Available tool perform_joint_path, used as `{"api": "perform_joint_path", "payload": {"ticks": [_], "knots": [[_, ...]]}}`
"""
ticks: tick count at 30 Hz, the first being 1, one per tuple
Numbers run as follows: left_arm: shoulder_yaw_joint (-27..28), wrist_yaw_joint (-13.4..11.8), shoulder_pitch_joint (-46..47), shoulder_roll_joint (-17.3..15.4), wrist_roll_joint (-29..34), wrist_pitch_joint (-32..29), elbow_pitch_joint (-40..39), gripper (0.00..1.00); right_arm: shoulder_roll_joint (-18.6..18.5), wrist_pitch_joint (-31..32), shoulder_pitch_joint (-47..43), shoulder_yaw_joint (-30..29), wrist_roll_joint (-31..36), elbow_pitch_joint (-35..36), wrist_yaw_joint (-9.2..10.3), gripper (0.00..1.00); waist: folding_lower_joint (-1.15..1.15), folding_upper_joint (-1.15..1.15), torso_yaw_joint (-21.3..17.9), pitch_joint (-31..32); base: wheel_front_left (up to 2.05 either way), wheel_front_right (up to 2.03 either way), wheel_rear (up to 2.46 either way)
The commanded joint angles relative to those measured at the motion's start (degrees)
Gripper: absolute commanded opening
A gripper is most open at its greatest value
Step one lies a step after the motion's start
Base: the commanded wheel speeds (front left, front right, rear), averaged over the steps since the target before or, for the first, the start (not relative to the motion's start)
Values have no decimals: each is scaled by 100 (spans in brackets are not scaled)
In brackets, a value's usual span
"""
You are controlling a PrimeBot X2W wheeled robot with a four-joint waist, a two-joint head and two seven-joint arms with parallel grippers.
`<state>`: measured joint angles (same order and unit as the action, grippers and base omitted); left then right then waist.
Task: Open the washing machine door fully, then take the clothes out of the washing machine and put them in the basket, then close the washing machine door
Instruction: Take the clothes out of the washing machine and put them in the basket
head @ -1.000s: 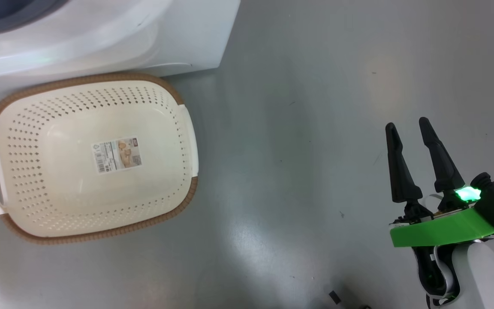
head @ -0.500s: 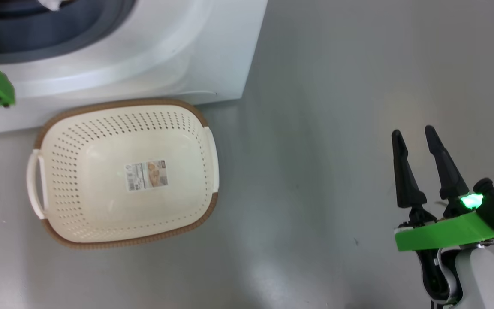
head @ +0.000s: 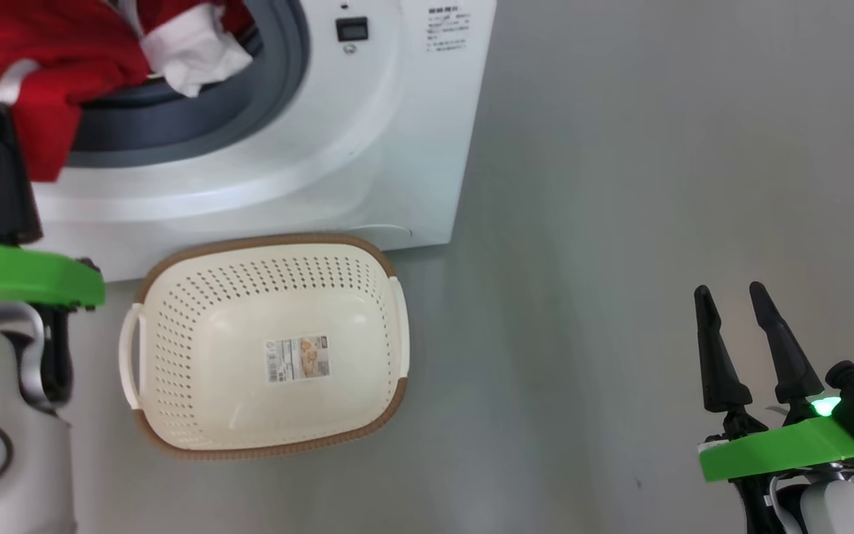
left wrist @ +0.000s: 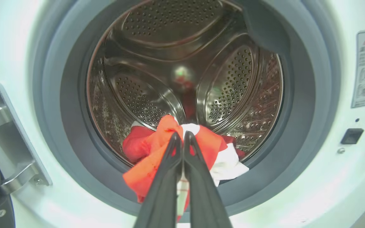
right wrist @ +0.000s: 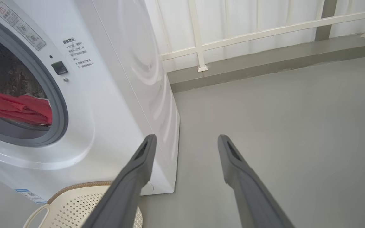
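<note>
Your left pincer (left wrist: 180,135) clamps the red clothes (left wrist: 141,171).
At the washing machine (left wrist: 328,158) mouth; your right pincer (head: 731,295) gapes empty.

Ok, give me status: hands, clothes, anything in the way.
Left hand shut on the clothes at the washing machine mouth. Right hand open, holding nothing. Basket empty below, nothing blocking it.
</note>
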<state>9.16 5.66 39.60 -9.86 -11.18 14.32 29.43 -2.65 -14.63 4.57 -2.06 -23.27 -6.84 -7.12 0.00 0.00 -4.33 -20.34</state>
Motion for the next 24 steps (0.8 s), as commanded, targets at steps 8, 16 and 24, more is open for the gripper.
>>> {"api": "perform_joint_path", "payload": {"ticks": [8,16,24], "knots": [[420,156,-832,135,231,67,-1237,0,-22,-37,-140,11,13,114,-36,100,0,0,223,344,0,0,0],[357,179,-1461,383,262,67,-2431,0,-22,-37,-138,9,-67,124,-36,100,0,0,257,329,0,0,0],[47,181,-1771,409,287,68,-2312,0,-22,-37,-78,25,-107,146,-36,100,0,0,253,179,0,0,0]]}}
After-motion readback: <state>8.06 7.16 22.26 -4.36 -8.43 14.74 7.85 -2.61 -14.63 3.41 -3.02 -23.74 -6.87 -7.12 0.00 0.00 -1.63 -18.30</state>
